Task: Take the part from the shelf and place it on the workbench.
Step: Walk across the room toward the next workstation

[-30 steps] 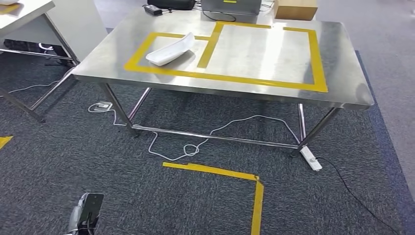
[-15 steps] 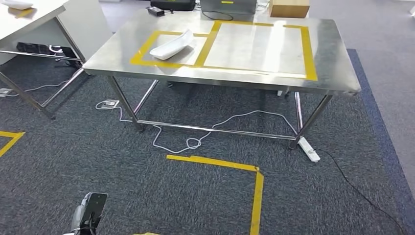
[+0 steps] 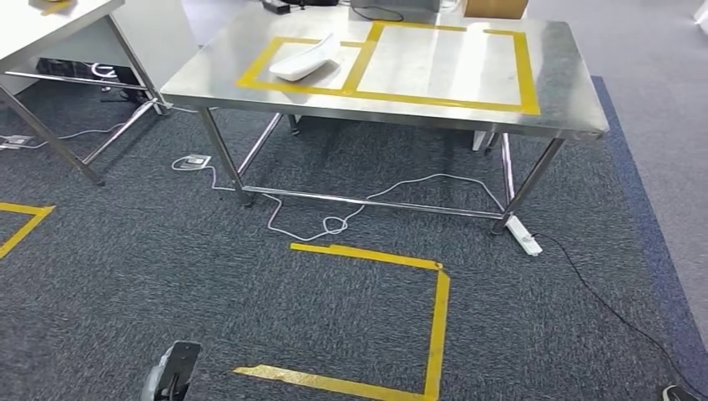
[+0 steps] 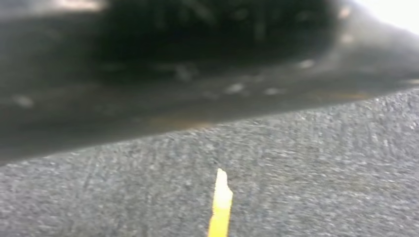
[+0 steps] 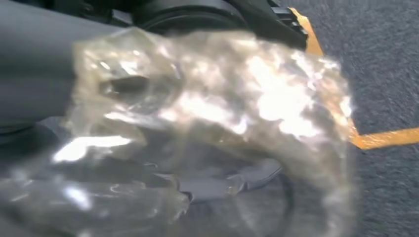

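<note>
1. Closest in, the right wrist view has a crinkled clear bag, the bagged part (image 5: pixel 212 108), pressed up against the right hand (image 5: pixel 34 69). The plastic hides the fingers, but since the bag sits tight against a hanging hand I judge them clenched around it.
2. The left hand (image 3: pixel 171 378) hangs low by the robot's side over the carpet (image 3: pixel 167 276). Its wrist view is blurred, so I cannot tell whether its fingers are released or clenched.
3. Just ahead on the floor lies a yellow floor square (image 3: pixel 436 317), which looks like the standing mark. Stopping inside it, facing the desk squarely, should put the surface within reach.
4. A white cable (image 3: pixel 334 224) and a power strip (image 3: pixel 524 237) lie under the desk near its legs, so the feet should stay short of them.
5. The steel desk (image 3: pixel 568 92) stands well apart and is getting further off, so the step in hand is backing away, not the set-down.
6. On it, a white tray (image 3: pixel 307 58) fills the smaller taped box. The larger taped rectangle (image 3: pixel 528 75) beside it is bare, and I judge it the better target. Lift the bag above the desk edge, lower it flat, then let go.
</note>
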